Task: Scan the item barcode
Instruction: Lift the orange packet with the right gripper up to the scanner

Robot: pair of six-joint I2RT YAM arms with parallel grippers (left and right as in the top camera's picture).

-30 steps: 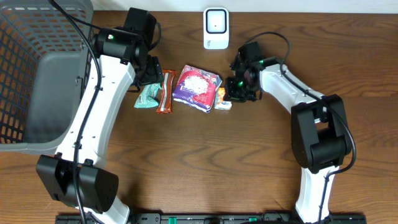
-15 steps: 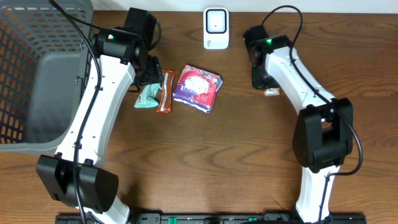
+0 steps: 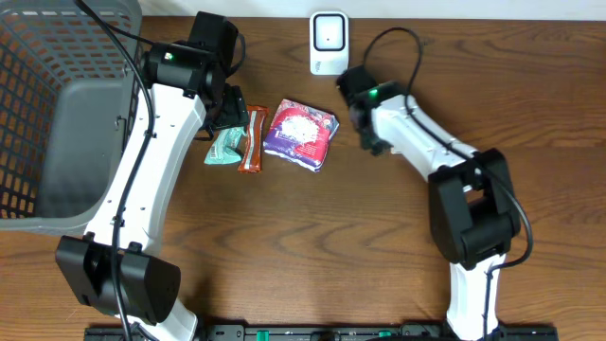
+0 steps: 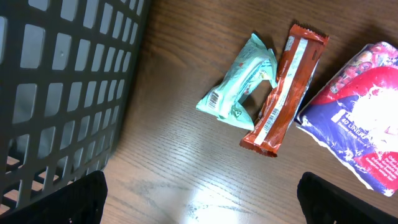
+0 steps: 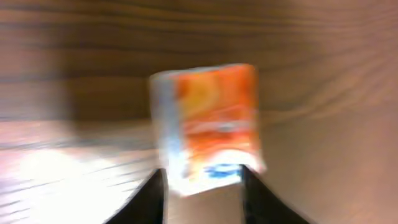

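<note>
Packets lie in a loose row at the middle of the table [image 3: 312, 246]: a mint packet [image 4: 239, 93], a red-brown bar [image 4: 285, 93] just beside it, and a purple bag [image 4: 360, 124] just right of the bar. The mint packet and the bar look to touch along one edge. A grey mesh basket [image 3: 57, 114] fills the left end of the table. The white scanner [image 3: 329, 43] stands at the far edge, beyond the purple bag.

We see the left gripper [image 4: 205, 193] above the table near the mint packet and the bar, between the basket and the bag. Its jaws stand wide apart with only bare wood between them, so it holds nothing.

The right gripper [image 5: 204, 186] sits near the scanner, just right of the purple bag and a little nearer us than the scanner. From overhead the arm hides whatever is under it. In the right wrist view the orange packet [image 5: 208, 124] is in sight, with wood grain around it. Its lower corners show near the jaw tips. That view is badly smeared, so we cannot tell whether or not the jaws press on the packet. We make out orange print and a blue mark low on its face, but no barcode.
</note>
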